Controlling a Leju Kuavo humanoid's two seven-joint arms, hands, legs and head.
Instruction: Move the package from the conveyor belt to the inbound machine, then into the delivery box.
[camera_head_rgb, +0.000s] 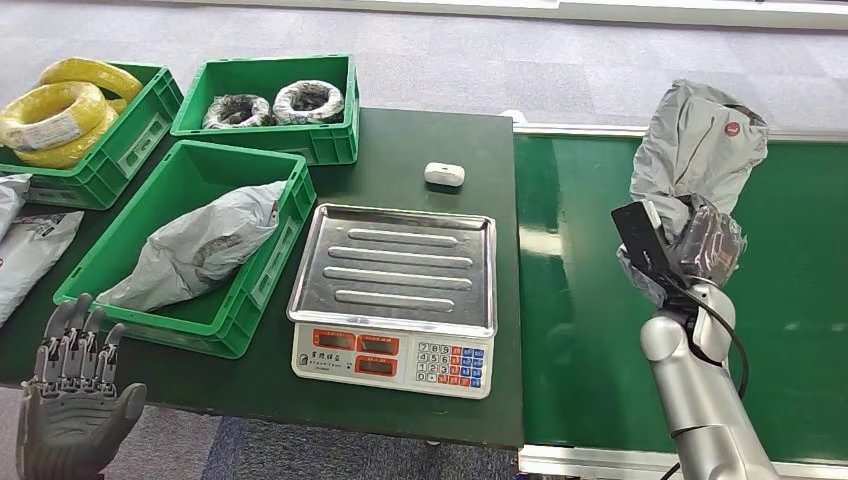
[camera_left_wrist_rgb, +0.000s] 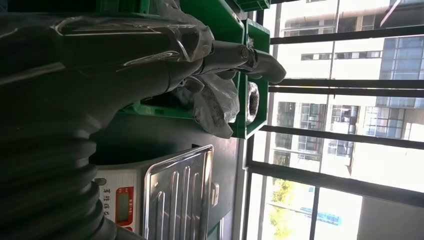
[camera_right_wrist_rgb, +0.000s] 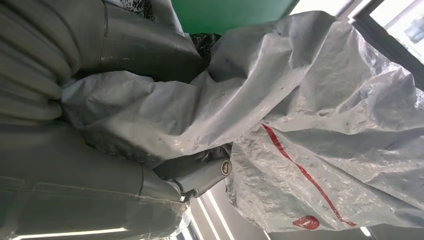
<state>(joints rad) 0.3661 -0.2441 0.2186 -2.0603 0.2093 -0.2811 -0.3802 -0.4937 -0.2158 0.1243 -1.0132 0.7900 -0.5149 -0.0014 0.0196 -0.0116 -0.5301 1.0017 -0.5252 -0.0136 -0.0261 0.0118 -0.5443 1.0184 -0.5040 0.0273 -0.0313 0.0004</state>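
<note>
head view: from high on my body, facing forward and down over scale (camera_head_rgb: 393, 300), green crates and conveyor belt (camera_head_rgb: 600, 300); both my arms enter from below.
left wrist view: close behind my left hand (camera_left_wrist_rgb: 150, 60), picture turned sideways, facing across the table toward windows.
right wrist view: very close behind my right hand (camera_right_wrist_rgb: 125, 165), pressed against grey package (camera_right_wrist_rgb: 310, 125).
shared: head and left wrist both show scale (camera_left_wrist_rgb: 175, 200) and the near crate (camera_head_rgb: 230, 300).

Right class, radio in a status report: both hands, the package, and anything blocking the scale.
Right hand grips grey package above conveyor belt. Left hand open, low by table edge. Scale tray bare, nothing in the way.
</note>
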